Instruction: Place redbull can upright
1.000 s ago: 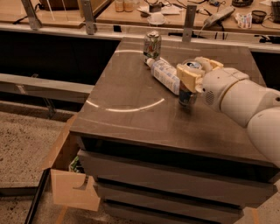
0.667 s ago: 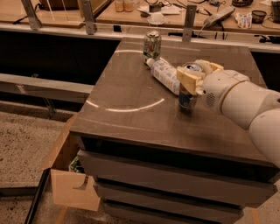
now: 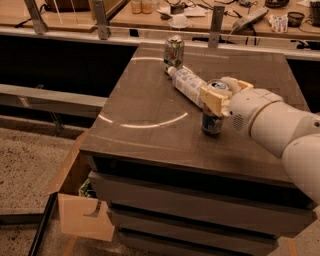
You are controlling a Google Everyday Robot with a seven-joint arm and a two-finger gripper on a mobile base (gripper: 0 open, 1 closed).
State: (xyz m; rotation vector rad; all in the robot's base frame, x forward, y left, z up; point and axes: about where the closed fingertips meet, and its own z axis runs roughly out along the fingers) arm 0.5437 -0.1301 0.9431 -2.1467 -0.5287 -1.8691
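Observation:
The redbull can (image 3: pixel 212 122) stands upright on the dark tabletop (image 3: pixel 145 107), right of centre, with its silver top showing between the fingers. My gripper (image 3: pixel 220 93) comes in from the right and is opening around the can's upper part. One tan finger (image 3: pixel 212 100) lies across the can's front and the other (image 3: pixel 239 84) sits behind it. The can's base rests on the table.
A clear plastic bottle (image 3: pixel 189 84) with a white label lies on its side just left of the can, almost touching the gripper. A green-and-white can (image 3: pixel 173 51) stands at the back. An open cardboard box (image 3: pixel 80 212) sits on the floor at lower left. A cluttered counter (image 3: pixel 200 15) runs behind.
The gripper has started to open around the upright can, and the bottle and the other can have not moved.

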